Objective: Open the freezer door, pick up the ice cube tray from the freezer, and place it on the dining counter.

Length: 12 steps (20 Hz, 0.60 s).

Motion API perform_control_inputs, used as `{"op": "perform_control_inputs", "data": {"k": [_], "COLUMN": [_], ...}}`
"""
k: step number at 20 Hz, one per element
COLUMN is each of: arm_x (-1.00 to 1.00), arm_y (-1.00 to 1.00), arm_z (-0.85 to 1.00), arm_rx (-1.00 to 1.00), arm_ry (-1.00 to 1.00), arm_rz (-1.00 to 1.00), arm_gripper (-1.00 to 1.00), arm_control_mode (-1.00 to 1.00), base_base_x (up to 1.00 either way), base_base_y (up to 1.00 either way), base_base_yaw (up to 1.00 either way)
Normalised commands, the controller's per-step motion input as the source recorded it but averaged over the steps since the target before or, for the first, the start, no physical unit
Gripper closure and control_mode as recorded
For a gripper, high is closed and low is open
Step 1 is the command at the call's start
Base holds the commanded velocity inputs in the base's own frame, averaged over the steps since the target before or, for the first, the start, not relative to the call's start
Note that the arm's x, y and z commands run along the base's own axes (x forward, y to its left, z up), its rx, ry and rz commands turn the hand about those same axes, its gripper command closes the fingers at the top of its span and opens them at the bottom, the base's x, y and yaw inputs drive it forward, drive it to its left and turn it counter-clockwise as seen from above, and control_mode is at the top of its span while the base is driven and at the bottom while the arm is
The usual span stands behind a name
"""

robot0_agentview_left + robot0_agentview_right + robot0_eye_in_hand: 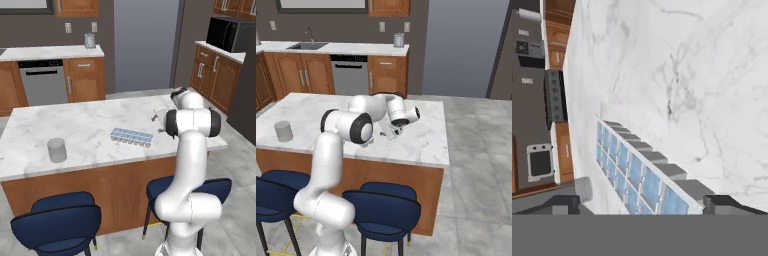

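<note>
Lying flat near the dining counter (75, 125)'s front edge, the pale-blue two-row ice cube tray (131, 136) sits just clear of the gripper (642, 202)'s wide-spread fingertips.

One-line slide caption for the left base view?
Ice cube tray lies flat on the dining counter, open gripper just beyond its end, translucent cup standing apart.

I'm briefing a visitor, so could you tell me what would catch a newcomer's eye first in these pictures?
The white arm rises in front, bent over the dining counter with blue stools below. The pale blue ice cube tray lies flat on the marble, the open gripper just beyond its end. A grey cup stands apart to the tray's left.
</note>
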Motion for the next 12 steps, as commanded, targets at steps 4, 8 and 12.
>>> {"op": "perform_control_inputs", "data": {"k": [4, 8, 12], "arm_x": [0.0, 0.0, -0.03], "arm_y": [-0.04, 0.0, 0.0], "arm_z": [0.4, 0.31, 0.53], "arm_rx": [-0.02, -0.06, -0.07], "arm_ry": [0.0, 0.0, 0.0], "arm_rz": [0.0, 0.0, 0.0], "arm_gripper": [-1.0, -1.0, -1.0], "arm_control_mode": [-1.0, -1.0, -1.0], "base_base_x": [0.0, 0.0, 0.0], "base_base_y": [0.0, 0.0, 0.0], "base_base_yaw": [0.0, 0.0, 0.0]}}
